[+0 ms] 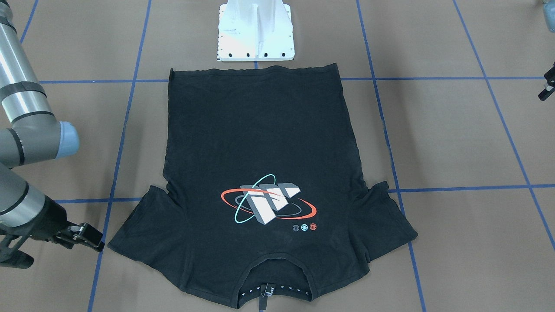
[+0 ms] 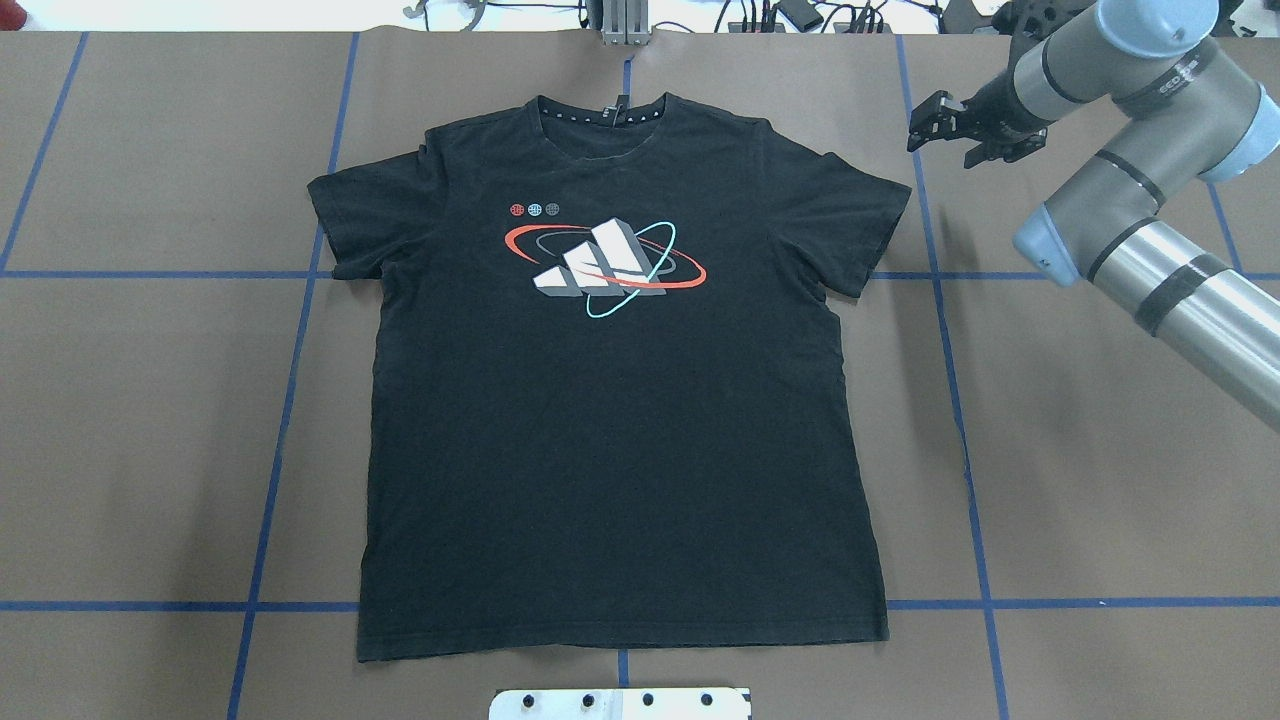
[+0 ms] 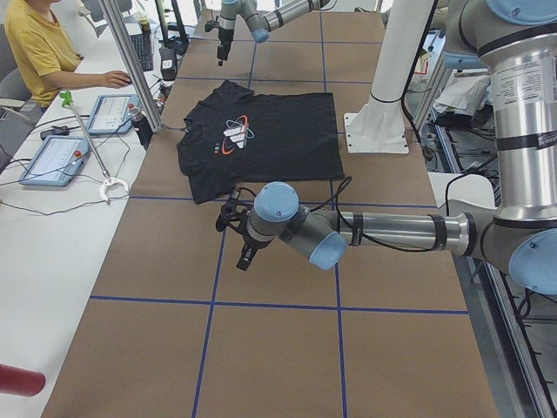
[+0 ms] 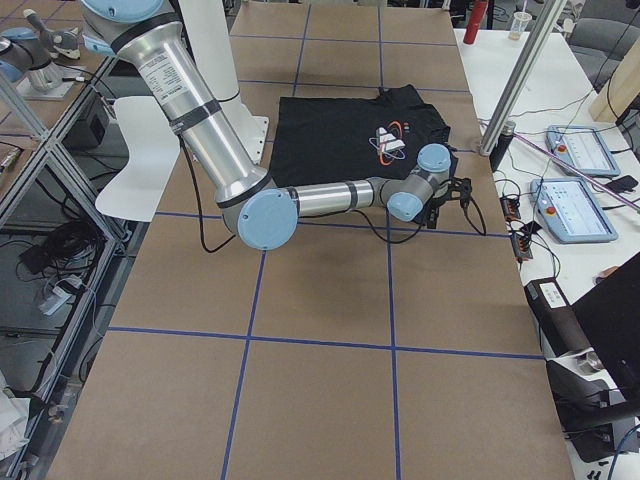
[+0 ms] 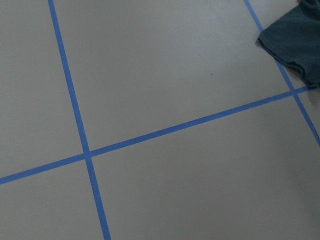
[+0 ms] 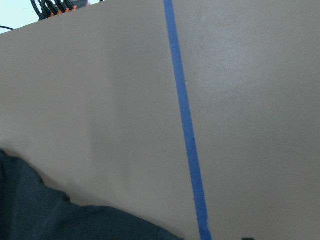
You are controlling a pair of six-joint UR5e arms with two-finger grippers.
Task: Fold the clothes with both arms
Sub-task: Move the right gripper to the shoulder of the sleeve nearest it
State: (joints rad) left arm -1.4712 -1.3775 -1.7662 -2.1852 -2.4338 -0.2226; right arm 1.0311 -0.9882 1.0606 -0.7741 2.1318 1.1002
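The black T-shirt [image 2: 620, 420] lies flat and spread out, print up, collar away from the robot's base; it also shows as T-shirt [image 1: 260, 143]. My right gripper [image 2: 928, 130] hovers open just beyond the shirt's right sleeve [image 2: 860, 230], apart from it, and shows low beside that sleeve as right gripper [image 1: 96, 241]. My left gripper [image 3: 238, 233] hangs off the shirt's left sleeve; it is open. The left wrist view catches only a sleeve corner [image 5: 295, 40]; the right wrist view catches a dark cloth edge [image 6: 45, 215].
The white pedestal base [image 1: 256, 30] stands just behind the shirt's hem. Blue tape lines [image 2: 950, 350] grid the brown table. A person [image 3: 35, 52] sits at a side desk with control tablets [image 3: 52, 157]. A metal post [image 3: 130, 61] rises at the table's far edge.
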